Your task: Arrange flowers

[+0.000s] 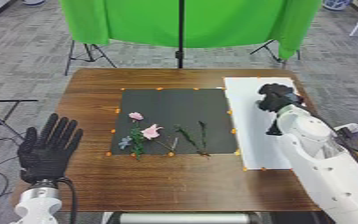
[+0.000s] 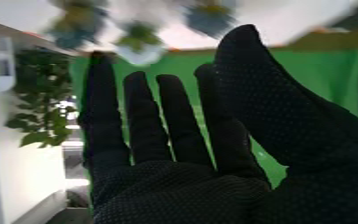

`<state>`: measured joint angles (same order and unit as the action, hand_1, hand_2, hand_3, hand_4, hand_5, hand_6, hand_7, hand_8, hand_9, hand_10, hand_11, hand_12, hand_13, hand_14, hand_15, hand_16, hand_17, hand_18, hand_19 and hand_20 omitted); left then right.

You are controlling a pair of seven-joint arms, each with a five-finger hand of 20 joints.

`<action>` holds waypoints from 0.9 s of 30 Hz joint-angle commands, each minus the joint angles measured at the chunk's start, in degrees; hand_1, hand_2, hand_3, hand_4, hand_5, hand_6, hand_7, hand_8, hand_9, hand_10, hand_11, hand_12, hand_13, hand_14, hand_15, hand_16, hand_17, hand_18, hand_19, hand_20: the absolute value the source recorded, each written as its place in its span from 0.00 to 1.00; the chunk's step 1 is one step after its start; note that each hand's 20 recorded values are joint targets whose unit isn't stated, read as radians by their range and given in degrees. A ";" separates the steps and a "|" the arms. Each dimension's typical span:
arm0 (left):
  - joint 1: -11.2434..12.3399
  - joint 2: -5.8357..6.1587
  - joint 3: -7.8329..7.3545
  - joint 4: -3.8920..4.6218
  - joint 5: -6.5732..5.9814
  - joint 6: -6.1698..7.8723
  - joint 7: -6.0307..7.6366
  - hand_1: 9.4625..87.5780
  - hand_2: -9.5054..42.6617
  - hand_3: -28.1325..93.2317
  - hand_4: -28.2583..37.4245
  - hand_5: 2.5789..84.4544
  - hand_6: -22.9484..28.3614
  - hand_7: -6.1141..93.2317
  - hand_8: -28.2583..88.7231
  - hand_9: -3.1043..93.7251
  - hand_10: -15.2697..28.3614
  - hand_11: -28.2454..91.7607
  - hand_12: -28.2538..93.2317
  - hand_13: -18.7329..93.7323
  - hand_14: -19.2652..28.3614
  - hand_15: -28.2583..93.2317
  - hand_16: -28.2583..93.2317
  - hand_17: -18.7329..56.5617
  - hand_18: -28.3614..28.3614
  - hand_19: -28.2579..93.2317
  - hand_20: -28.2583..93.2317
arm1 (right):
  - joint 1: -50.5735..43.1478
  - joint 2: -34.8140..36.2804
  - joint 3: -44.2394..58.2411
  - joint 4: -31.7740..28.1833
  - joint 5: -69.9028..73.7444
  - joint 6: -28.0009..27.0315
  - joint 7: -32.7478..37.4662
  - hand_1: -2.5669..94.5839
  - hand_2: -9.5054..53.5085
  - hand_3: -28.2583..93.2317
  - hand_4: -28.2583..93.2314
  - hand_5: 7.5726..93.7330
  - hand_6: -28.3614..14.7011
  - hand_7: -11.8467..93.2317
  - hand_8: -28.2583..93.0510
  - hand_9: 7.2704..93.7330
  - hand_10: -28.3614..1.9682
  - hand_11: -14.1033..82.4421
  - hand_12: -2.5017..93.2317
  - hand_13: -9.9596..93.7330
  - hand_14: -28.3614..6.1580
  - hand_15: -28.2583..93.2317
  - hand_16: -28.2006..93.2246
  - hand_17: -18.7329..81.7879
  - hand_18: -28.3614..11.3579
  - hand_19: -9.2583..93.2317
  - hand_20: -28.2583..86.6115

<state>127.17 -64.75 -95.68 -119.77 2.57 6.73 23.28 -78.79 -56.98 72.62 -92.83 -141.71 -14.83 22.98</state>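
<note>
- The brown wooden bench (image 1: 140, 185) stands before a green cloth (image 1: 122, 20).
- A white sheet (image 1: 251, 115) lies along the bench's right side, from near the far edge towards the middle.
- Left of it, a dark mat (image 1: 171, 107) with orange marks along its border lies around the middle of the bench.
- The left robot hand (image 1: 44, 157) is at the bench's left edge, towards the near left corner, fingers straight and slightly apart.
- The right robot hand (image 1: 278, 95) is over the far part of the white sheet, near the bench's far right corner; its fingers are straight and spread, thumb well away from them. Blurred bluish and whitish blooms (image 2: 209, 17) show past its fingertips; contact cannot be told.
- On the mat's near left part are a pink flower (image 1: 151, 131), a smaller pink flower (image 1: 135, 116) and a bluish flower (image 1: 124, 142).
- Right of these, two thin green stems (image 1: 204, 137) lie towards the mat's near edge.
</note>
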 commanded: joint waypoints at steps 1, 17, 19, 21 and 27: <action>0.85 -0.78 0.02 0.21 0.87 0.72 0.13 0.22 0.48 0.85 0.00 0.50 0.64 0.18 0.16 0.40 0.71 0.39 0.31 0.41 0.74 0.49 0.18 0.14 0.75 0.50 0.32 | 1.03 -1.45 -0.15 1.67 -1.69 -0.82 -1.29 0.53 0.00 0.93 0.00 0.40 0.60 0.27 0.11 0.34 0.53 0.26 0.13 0.42 0.43 0.36 0.34 0.37 0.26 0.66 0.42; 1.22 -0.95 -0.26 0.07 1.07 0.66 -0.16 0.22 0.48 0.85 0.00 0.50 0.64 0.18 0.16 0.41 0.71 0.39 0.31 0.41 0.74 0.49 0.18 0.14 0.75 0.50 0.32 | -1.93 -1.41 -1.04 2.47 1.75 1.87 0.59 0.60 0.00 0.81 0.00 0.69 0.74 0.28 0.16 0.77 0.64 0.26 0.21 0.73 0.61 0.43 0.45 0.45 0.24 0.77 0.49; 1.13 -0.99 -0.22 0.20 1.09 0.41 -0.43 0.22 0.48 0.85 0.00 0.50 0.64 0.18 0.16 0.41 0.71 0.39 0.31 0.41 0.74 0.49 0.18 0.14 0.75 0.50 0.32 | -1.67 -1.52 -1.20 2.05 2.73 1.69 1.18 0.61 0.00 0.79 0.00 0.73 0.73 0.29 0.18 0.81 0.64 0.24 0.25 0.75 0.63 0.43 0.48 0.46 0.23 0.77 0.50; 1.10 -0.99 -0.14 0.23 1.22 0.12 -0.61 0.22 0.48 0.85 0.00 0.50 0.64 0.18 0.16 0.41 0.71 0.39 0.31 0.41 0.74 0.49 0.18 0.14 0.75 0.50 0.32 | -1.30 -1.50 -1.75 1.48 2.78 3.05 1.23 0.61 0.00 0.78 0.00 0.75 0.73 0.29 0.19 0.83 0.64 0.24 0.26 0.75 0.62 0.43 0.48 0.46 0.23 0.78 0.50; 1.10 -0.88 -0.02 0.19 1.15 0.11 -0.58 0.22 0.48 0.85 0.00 0.49 0.63 0.18 0.16 0.41 0.71 0.39 0.31 0.41 0.74 0.50 0.18 0.14 0.75 0.49 0.32 | -1.34 -0.59 -3.28 -4.40 3.06 6.37 -0.52 0.61 0.00 0.80 0.00 0.76 0.73 0.28 0.20 0.83 0.64 0.23 0.27 0.76 0.63 0.44 0.48 0.46 0.23 0.78 0.50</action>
<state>127.26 -65.33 -95.89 -119.77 3.41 7.43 23.27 -79.36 -58.40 71.18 -91.94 -138.88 -11.77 23.62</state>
